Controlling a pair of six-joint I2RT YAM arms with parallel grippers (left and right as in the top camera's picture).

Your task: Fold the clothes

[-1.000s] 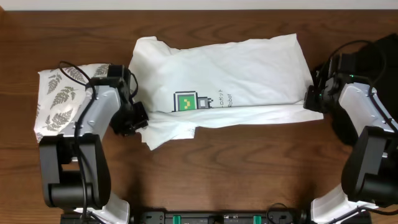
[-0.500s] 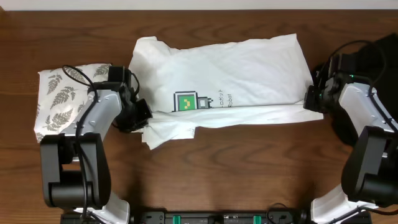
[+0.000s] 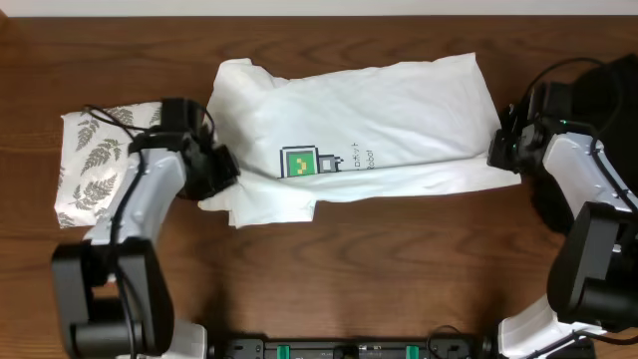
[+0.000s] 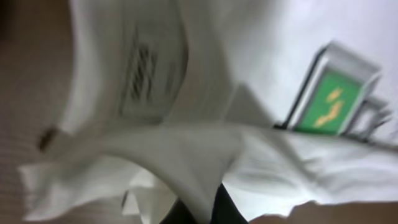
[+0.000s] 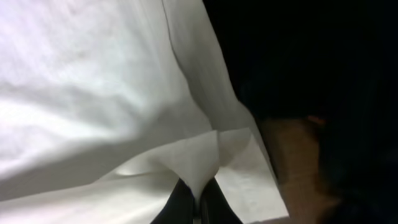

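The clothes, a white T-shirt (image 3: 379, 120) with a green-and-yellow pixel graphic (image 3: 296, 162) and thin lettering, lie spread across the middle of the table, the front part doubled over. My left gripper (image 3: 211, 172) is shut on the shirt's left edge; in the left wrist view the cloth (image 4: 186, 149) rises out of the dark fingers (image 4: 221, 208) in a lifted fold, with the graphic (image 4: 329, 102) beyond. My right gripper (image 3: 498, 152) is shut on the shirt's right edge, and in the right wrist view a pinched ridge of cloth (image 5: 199, 162) stands between the fingers (image 5: 177, 208).
A folded white fern-print cloth (image 3: 92, 160) lies at the left, partly under my left arm. A black garment (image 3: 608, 90) sits at the right edge behind my right arm. Bare brown table (image 3: 399, 269) runs along the front.
My left gripper closed on the shirt's left edge and drew it up and slightly toward the back of the table, lifting a fold. The right gripper held its grip and hardly moved.
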